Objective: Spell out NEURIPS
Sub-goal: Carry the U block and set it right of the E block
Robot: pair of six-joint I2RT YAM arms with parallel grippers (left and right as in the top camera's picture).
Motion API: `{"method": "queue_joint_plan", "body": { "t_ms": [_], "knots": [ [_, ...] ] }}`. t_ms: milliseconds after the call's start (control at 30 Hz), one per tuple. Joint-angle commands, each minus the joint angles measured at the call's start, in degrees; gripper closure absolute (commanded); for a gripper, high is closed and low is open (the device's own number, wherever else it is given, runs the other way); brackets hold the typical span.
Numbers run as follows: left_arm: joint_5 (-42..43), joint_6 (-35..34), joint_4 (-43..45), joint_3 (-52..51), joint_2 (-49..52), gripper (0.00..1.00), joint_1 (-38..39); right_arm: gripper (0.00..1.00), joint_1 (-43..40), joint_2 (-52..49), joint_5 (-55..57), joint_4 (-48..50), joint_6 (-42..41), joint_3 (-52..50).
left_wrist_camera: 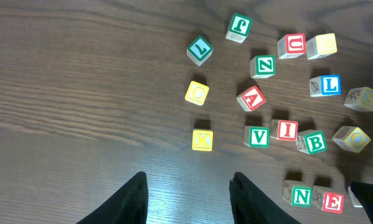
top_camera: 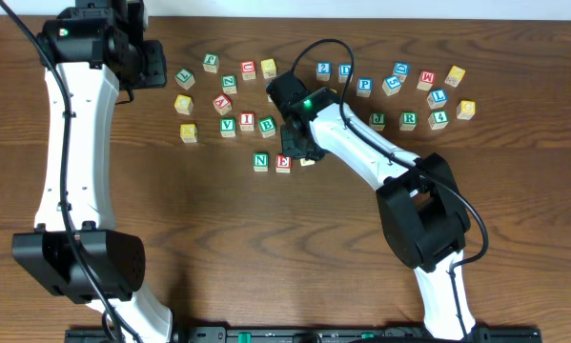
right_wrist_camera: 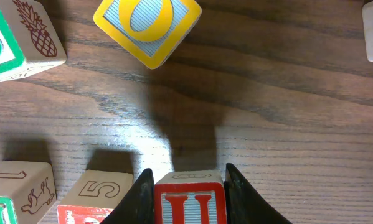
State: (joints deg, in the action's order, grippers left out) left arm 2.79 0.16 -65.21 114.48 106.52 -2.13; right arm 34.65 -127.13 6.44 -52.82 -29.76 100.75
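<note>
A green N cube (top_camera: 260,161) and a red E cube (top_camera: 283,162) stand side by side on the table. My right gripper (right_wrist_camera: 190,179) is shut on a red-framed cube (right_wrist_camera: 190,199) whose letter looks like a U, its lower part cut off. That cube sits just right of the E cube (right_wrist_camera: 93,199), level with it. In the overhead view the arm hides most of it (top_camera: 309,161). Another red U cube (left_wrist_camera: 294,43), the red I (top_camera: 247,121), the green R (top_camera: 409,120) and the blue P (top_camera: 364,85) lie in the loose spread behind. My left gripper (left_wrist_camera: 187,179) is open over bare wood.
Loose letter and digit cubes lie in an arc across the back of the table, among them a yellow-framed O (right_wrist_camera: 147,25), a V (left_wrist_camera: 258,136) and a B (left_wrist_camera: 313,142). The left arm (top_camera: 75,124) runs along the table's left side.
</note>
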Motion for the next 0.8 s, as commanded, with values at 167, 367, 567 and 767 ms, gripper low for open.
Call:
{"method": "queue_joint_plan", "body": {
  "t_ms": [167,367,567,767],
  "knots": [
    [-0.48,-0.22,-0.11,0.87,0.00,0.58,0.17,0.78,0.48,-1.07,0.07,0.37,-1.07,-0.39],
    [-0.48,-0.22,-0.11,0.87,0.00,0.57,0.17,0.77,0.48,-1.16,0.09,0.76,-1.07,-0.39],
    [-0.48,-0.22,-0.11,0.87,0.00,0.57,0.17,0.77,0.48,-1.16,0.09,0.66,-1.05,-0.39],
    [-0.48,-0.22,-0.11,0.87,0.00,0.58,0.17,0.75,0.55,-1.16,0.07,0.44,-1.07,-0.39]
  ]
}}
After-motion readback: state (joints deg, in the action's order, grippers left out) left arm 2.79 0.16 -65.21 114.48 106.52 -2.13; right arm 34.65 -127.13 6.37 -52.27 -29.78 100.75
